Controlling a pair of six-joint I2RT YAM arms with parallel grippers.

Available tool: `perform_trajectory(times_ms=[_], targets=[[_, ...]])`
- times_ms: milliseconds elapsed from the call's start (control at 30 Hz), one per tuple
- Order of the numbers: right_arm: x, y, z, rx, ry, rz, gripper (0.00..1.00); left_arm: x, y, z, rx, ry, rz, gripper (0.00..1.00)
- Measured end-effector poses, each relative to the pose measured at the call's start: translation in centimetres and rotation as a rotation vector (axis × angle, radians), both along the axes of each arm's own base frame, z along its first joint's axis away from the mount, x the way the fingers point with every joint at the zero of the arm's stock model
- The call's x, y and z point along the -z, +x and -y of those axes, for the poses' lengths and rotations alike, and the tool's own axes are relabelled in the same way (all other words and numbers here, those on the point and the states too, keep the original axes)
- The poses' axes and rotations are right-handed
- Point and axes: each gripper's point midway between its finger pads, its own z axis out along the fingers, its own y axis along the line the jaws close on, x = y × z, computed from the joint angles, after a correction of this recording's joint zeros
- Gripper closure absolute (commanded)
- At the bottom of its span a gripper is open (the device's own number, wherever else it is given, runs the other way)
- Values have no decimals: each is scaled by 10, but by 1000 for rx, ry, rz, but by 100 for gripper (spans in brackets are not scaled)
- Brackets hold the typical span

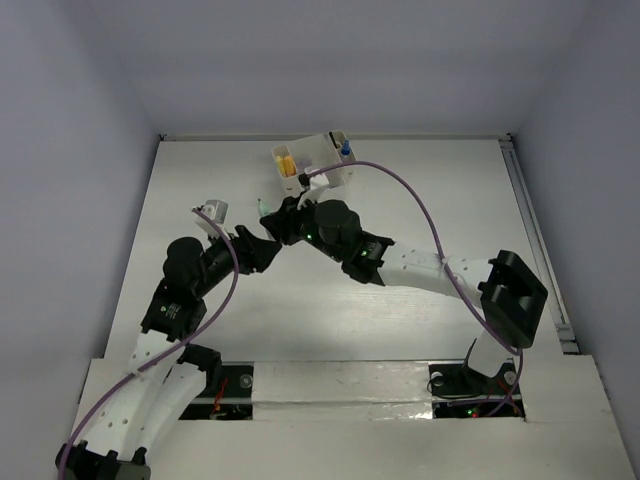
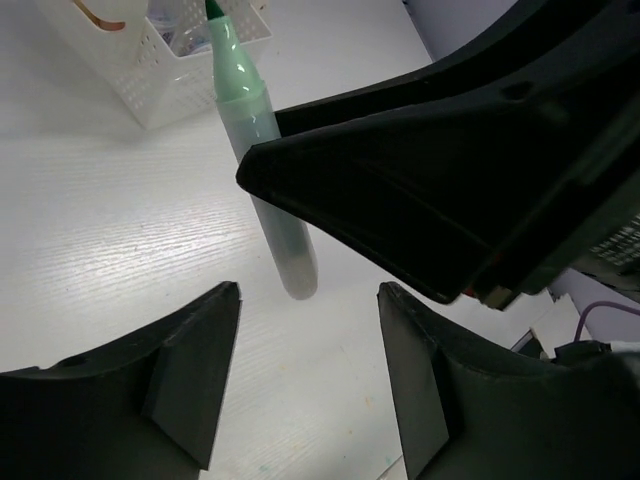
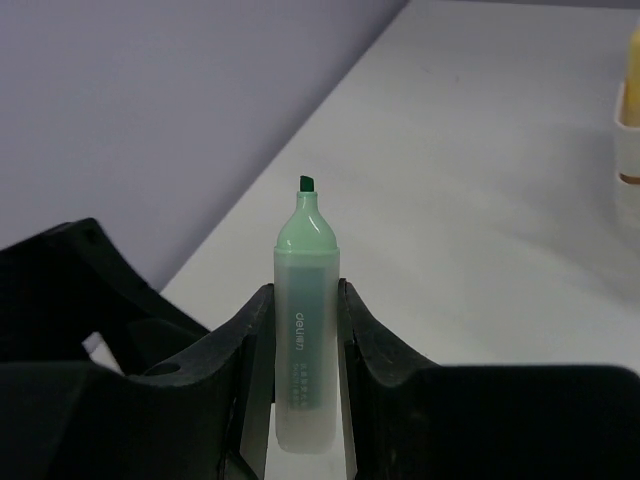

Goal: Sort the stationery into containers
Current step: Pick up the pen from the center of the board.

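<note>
My right gripper (image 3: pixel 305 290) is shut on the light green marker (image 3: pixel 305 340), tip pointing away, held above the table. From above, the right gripper (image 1: pixel 274 214) and marker (image 1: pixel 263 207) sit just in front of the cream-white organizer (image 1: pixel 322 147). The organizer holds yellow markers (image 1: pixel 286 161) and a blue-capped bottle (image 1: pixel 345 150). My left gripper (image 1: pixel 262 248) is open and empty, just behind the marker (image 2: pixel 255 150); its fingers (image 2: pixel 190 370) flank bare table below the marker's rear end.
A small grey camera with a purple cable sits on my left arm, left of both grippers. The organizer's lattice wall (image 2: pixel 160 75) shows beyond the marker tip, and its edge (image 3: pixel 628 130) at the right. Purple cables loop over both arms.
</note>
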Motion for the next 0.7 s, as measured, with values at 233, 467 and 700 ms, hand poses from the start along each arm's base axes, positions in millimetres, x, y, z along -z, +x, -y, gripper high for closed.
perform_trajectory(times_ms=[233, 467, 700], targets=[[-22, -9, -11, -24, 61, 36, 90, 1, 4, -4, -35, 3, -3, 54], [-23, -12, -12, -30, 61, 36, 91, -6, 5, -6, -47, -9, 20, 71], [-23, -18, -17, -54, 67, 30, 91, -8, 6, -7, -57, -11, 30, 73]])
